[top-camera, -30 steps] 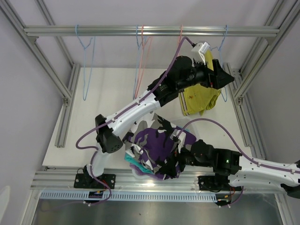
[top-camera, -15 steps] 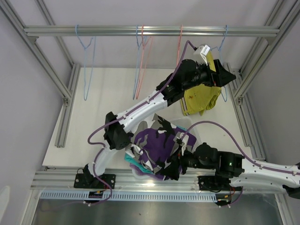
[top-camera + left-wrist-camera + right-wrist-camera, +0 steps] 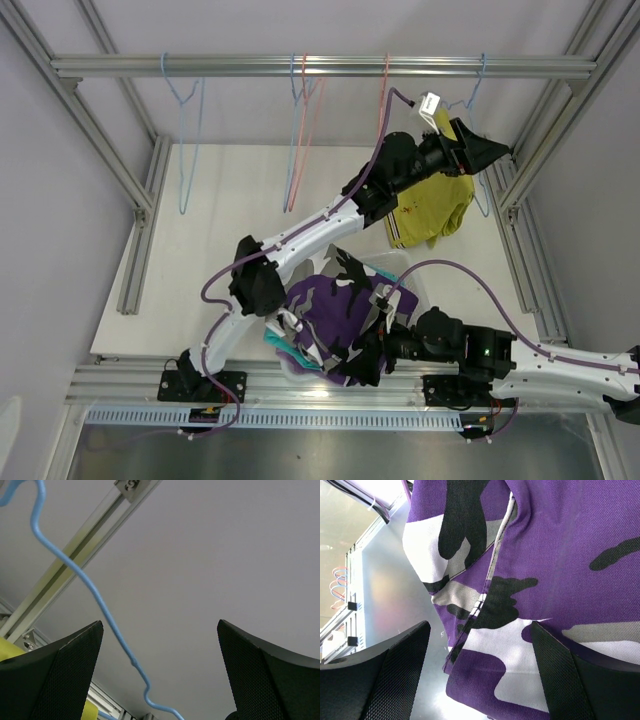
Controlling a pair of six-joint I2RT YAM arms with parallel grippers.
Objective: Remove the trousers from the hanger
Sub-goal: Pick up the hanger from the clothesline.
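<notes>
The left gripper [image 3: 495,150], jaws wide, is raised beside the blue hanger [image 3: 95,596] holding the mustard yellow trousers [image 3: 432,205], while the right gripper [image 3: 368,352], also wide, hovers over the purple camouflage trousers [image 3: 325,305] heaped at the desk's [image 3: 220,250] near edge.

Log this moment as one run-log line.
left end effector: open at blue hanger | mustard trousers: hung | right end effector: open over purple camouflage trousers
</notes>
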